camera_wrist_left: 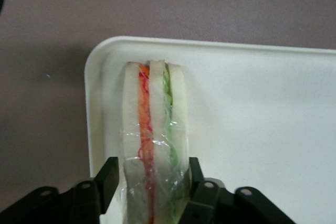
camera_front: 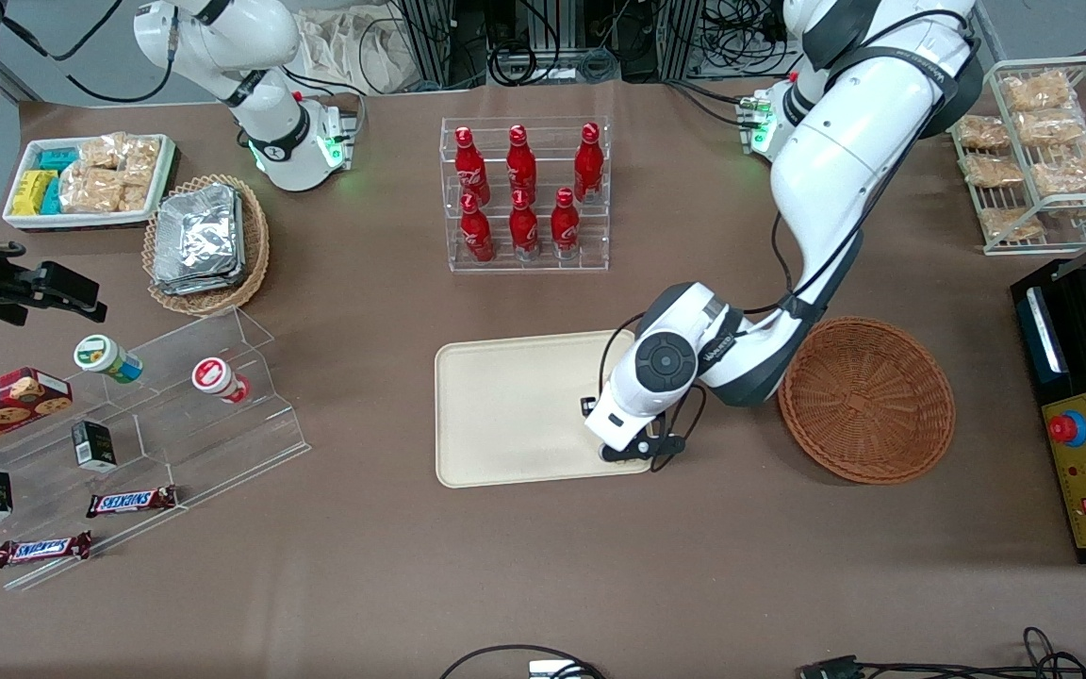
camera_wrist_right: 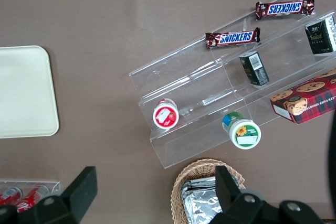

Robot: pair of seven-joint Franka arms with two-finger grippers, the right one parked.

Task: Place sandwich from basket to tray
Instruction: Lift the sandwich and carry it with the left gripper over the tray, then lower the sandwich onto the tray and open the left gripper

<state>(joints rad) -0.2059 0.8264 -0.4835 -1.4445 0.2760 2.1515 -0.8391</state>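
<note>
While the round reddish-brown wicker basket (camera_front: 866, 399) sits vacated at three o'clock, the hand (camera_wrist_left: 151, 182) releases the wrapped triangular sandwich (camera_wrist_left: 154, 140) on edge on the cream rectangular plastic tray (camera_front: 505, 405), near its corner.

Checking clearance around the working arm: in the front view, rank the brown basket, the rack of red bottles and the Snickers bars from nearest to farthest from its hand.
The hand is over the tray, letting go of the sandwich.
1. Basket, beside the tray.
2. Red bottles, farther from the camera.
3. Snickers bars, toward the parked arm's end.
</note>
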